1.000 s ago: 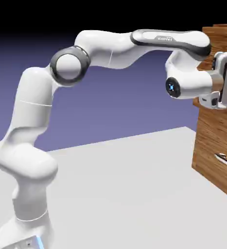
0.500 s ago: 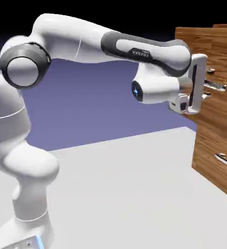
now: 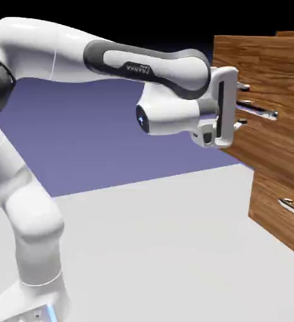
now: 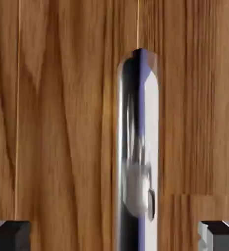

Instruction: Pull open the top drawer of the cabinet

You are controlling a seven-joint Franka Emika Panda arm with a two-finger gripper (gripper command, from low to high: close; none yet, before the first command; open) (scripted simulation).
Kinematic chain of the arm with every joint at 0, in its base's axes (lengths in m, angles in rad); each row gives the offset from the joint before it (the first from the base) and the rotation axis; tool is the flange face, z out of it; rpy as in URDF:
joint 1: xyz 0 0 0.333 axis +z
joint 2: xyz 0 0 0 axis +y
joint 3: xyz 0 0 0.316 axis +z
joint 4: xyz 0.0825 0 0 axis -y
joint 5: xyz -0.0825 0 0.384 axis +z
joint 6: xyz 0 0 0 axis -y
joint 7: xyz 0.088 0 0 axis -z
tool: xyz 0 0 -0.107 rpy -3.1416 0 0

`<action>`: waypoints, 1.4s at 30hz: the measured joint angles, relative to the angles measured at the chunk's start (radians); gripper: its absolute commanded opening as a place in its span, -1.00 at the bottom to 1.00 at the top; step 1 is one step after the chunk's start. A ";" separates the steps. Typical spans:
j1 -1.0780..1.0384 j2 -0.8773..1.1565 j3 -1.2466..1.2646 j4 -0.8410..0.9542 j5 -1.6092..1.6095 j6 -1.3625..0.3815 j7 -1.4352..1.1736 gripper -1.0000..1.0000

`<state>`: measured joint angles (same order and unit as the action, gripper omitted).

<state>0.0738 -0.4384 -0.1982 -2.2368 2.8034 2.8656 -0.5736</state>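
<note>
The cabinet [image 3: 281,182] stands at the exterior view's right. Its top drawer [image 3: 262,60] juts out toward the arm, well ahead of the panel below. My gripper [image 3: 241,105] is at the drawer's front, open around the silver handle [image 3: 260,113], one finger above the bar and one below. In the hand view the handle [image 4: 136,147] runs up the middle over the wood-grain drawer front [image 4: 62,122]. The two grey fingertips [image 4: 8,236] sit in the bottom corners on either side of it. The bar's end shows near the top.
The lower drawer's silver handle [image 3: 293,207] sticks out at the exterior view's right edge, its panel flush with the cabinet. The white table [image 3: 162,251] spreads below the arm. The arm's elbow and base fill the exterior view's left.
The hand has drawn back to the exterior view's left, and the top drawer has slid out of the cabinet with it. The arm's elbow has swung left and up.
</note>
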 measured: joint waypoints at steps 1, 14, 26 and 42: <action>-0.036 -0.003 0.033 -0.006 -0.010 -0.004 0.019 -1.00; -0.507 0.005 0.467 -0.032 -0.154 -0.069 0.308 -1.00; -0.295 0.182 0.276 0.126 -0.138 -0.068 0.291 -1.00; 0.056 -0.013 -0.052 -0.027 -0.046 0.014 0.051 1.00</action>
<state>0.1294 -0.4515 -0.2505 -2.2640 2.7574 2.8792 -0.5222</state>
